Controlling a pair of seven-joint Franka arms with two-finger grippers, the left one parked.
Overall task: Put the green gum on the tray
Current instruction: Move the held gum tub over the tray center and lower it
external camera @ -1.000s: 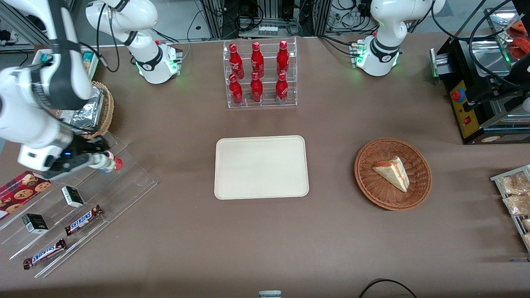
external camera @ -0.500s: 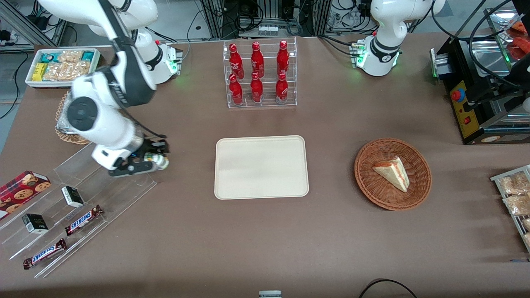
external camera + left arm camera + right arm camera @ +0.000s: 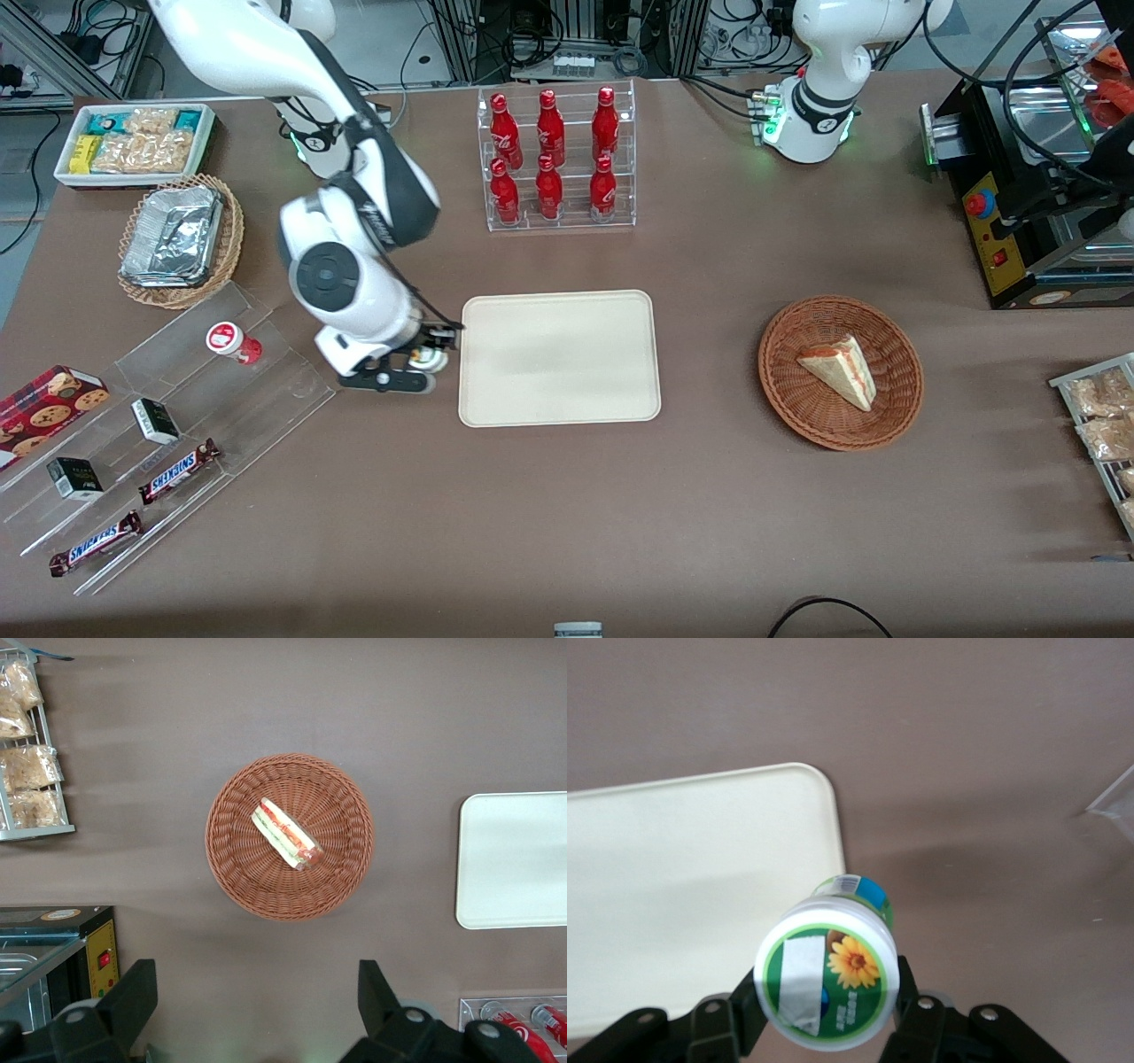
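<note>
Right wrist view: pincer [image 3: 829, 1014] grips green gum [image 3: 828, 973] upright, above tray [image 3: 682, 886] edge; bottle body mostly hidden under lid.

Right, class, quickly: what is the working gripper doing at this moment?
Right gripper: shut on the green gum, held just beside the tray's edge toward the working arm's end, not yet over it.
</note>
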